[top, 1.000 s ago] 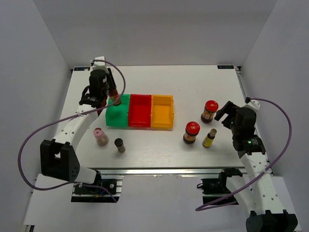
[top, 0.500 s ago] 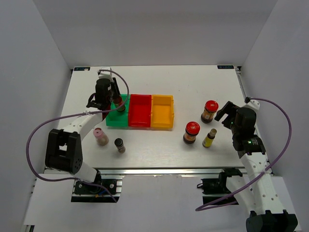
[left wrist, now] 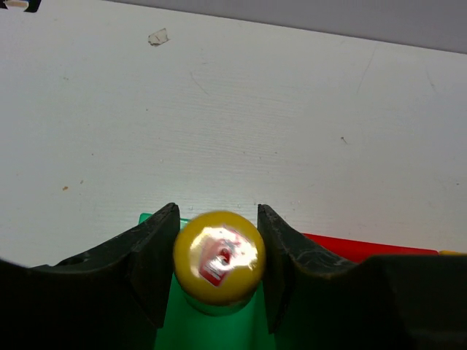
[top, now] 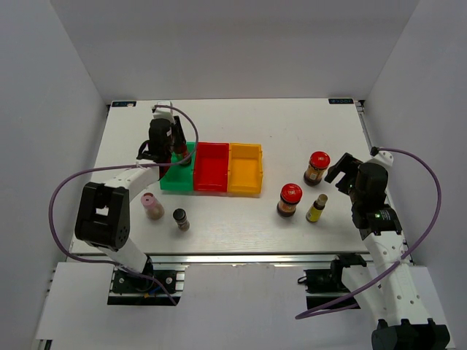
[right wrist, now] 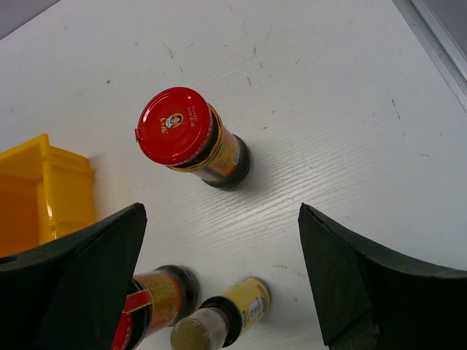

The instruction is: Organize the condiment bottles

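From above, the left gripper point(top: 175, 149) hangs over the green bin point(top: 175, 177), opening around a tall bottle point(top: 178, 157) that is mostly hidden by the wrist. The red bin point(top: 211, 169) and orange bin point(top: 245, 169) adjoin it. A pink shaker point(top: 151, 206) and dark shaker point(top: 180, 219) stand on the table point(top: 277, 124) in front of the green bin. To the right stand the far jar point(top: 317, 168), near jar point(top: 289, 200) and yellow bottle point(top: 317, 208), beside the right gripper point(top: 341, 169).

The left wrist view adds the bottle's yellow cap point(left wrist: 219, 255), with the fingers point(left wrist: 149, 266) opening on either side of it.

The right wrist view shows that gripper's fingers point(right wrist: 80, 284) spread wide with nothing between them, above the two jars and the yellow bottle.
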### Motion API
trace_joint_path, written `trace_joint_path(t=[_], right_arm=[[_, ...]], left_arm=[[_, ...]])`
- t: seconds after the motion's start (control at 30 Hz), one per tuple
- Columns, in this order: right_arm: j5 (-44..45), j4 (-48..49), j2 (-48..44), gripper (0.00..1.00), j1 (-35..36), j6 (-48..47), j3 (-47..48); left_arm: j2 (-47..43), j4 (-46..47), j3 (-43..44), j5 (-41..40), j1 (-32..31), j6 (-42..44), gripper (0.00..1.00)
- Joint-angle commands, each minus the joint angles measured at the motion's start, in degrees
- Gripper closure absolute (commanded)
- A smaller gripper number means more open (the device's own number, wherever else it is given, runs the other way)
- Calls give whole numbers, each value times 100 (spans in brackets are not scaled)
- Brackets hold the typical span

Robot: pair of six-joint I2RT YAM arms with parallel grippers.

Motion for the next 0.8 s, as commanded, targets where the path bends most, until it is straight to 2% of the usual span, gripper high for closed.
trace_joint_path(t=[0.0, 0.1, 0.13, 0.17, 0.23, 0.27, 0.4, 0.5, 0.63, 0.77], right_arm=[[37, 190, 29, 11, -21, -89, 41], [-24, 190, 20, 11, -12, -115, 41], [-94, 190, 29, 11, -21, -115, 41], [-112, 190, 20, 11, -21, -133, 41], [-130, 164, 29, 11, -21, -133, 59], [-147, 120, 29, 11, -21, -81, 102], [-252, 93, 20, 11, -21, -80, 94], [-647, 190, 90, 11, -21, -168, 59], [-657, 120, 336, 11, -21, -203, 120], [-613, 462, 389, 11, -12, -282, 86]], left_arm=[[-108, 502, 205, 34, 18, 74, 42], [-108, 300, 275, 69, 18, 74, 35], [-108, 230, 301, 86, 10, 57, 23], [-125, 90, 328, 121, 18, 48, 14], [-222, -25, 371, 157, 18, 13, 9], [-266, -130, 389, 157, 10, 4, 2], [-477, -517, 503, 446, 18, 57, 2], [-670, -799, 600, 438, 10, 30, 2], [-995, -1176, 697, 491, 18, -57, 2], [-1399, -1983, 846, 491, 10, -391, 2]])
